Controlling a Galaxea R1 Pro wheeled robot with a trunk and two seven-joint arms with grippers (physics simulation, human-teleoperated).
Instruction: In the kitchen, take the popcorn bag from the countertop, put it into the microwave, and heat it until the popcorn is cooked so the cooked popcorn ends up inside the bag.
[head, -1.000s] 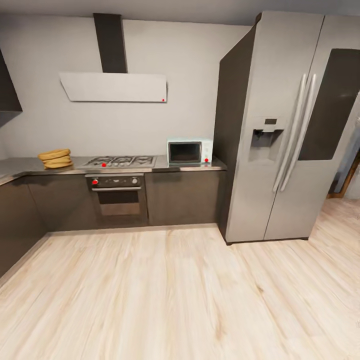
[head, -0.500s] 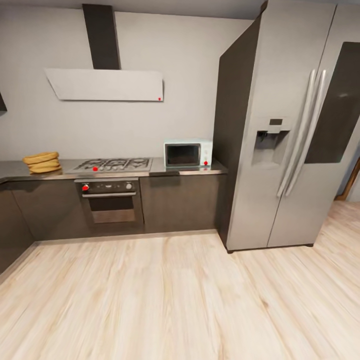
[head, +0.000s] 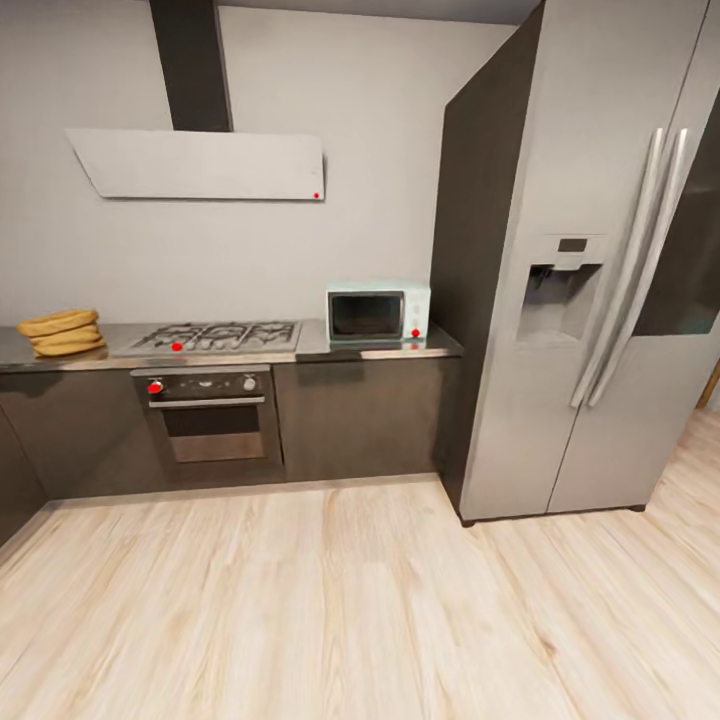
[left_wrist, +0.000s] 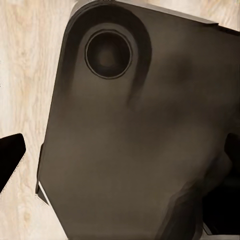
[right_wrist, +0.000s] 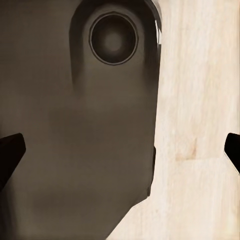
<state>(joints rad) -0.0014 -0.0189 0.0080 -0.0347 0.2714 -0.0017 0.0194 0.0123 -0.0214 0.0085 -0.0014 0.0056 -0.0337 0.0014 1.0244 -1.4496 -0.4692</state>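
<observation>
The mustard-tan popcorn bag (head: 62, 333) sits at the far left of the grey countertop (head: 385, 351), left of the hob. At the countertop's right end, beside the fridge, stands the mint-blue microwave (head: 376, 313) with its dark door shut. The popcorn is too far away to make out. In the left wrist view my left gripper (left_wrist: 120, 157) hangs open over my dark base and the floor. My right gripper (right_wrist: 120, 150) is open the same way, its black fingertips (right_wrist: 10, 152) far apart with nothing between them.
A steel gas hob (head: 215, 337) lies between bag and microwave, over a dark built-in oven (head: 208, 418) with a red knob. A white hood (head: 200, 165) hangs above. A tall steel fridge (head: 590, 280) stands on the right. Pale wooden floor (head: 350, 610) stretches up to the cabinets.
The whole head view has shifted: the cabinets and fridge look larger and nearer, so the camera has moved towards the kitchen. The bag and microwave stay where they were.
</observation>
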